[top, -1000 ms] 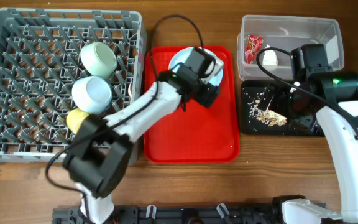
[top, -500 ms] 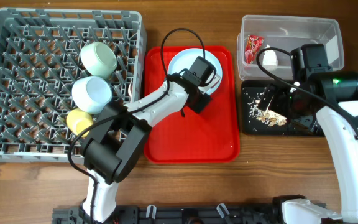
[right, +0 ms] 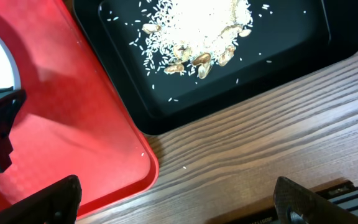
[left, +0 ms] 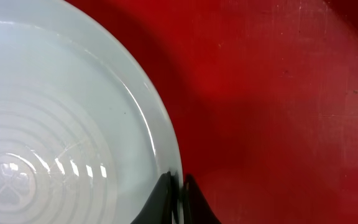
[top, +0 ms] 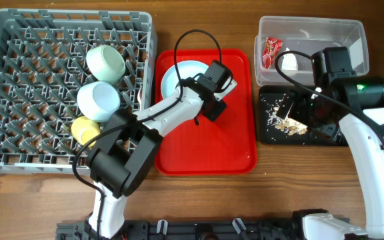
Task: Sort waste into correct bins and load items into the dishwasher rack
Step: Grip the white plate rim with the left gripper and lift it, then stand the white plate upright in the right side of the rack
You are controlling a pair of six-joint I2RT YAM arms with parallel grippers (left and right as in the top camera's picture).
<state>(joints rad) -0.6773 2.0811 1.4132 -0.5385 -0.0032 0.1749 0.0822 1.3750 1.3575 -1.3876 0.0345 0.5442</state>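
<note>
**Wooden table, plate pinched at its rim**

Wood grain of the wooden table (top: 279,193) runs under everything. On it, between the dishwasher rack (top: 65,15) and the two bins, lies the red tray (top: 205,140). My left gripper (left: 176,202) has its jaws clamped on the right edge of the round pale plate (top: 179,77), one finger (left: 159,202) on the upper face and the other just outside the rim. The plate sits over the tray's far left part; whether it is raised off the red surface I cannot tell.

My right gripper (right: 176,208) hangs over the near edge of the black tray (top: 269,133) with its jaws spread wide and nothing between them. Crumbs (right: 197,25) are heaped in that tray. Behind it, the clear tub (top: 312,22) holds the red wrapper (top: 272,50) and the white paper wad (top: 289,62) side by side.

In the rack, the upper bowl (top: 105,62), the lower bowl (top: 99,100) and the yellow cup (top: 84,128) line up near its right side.
</note>
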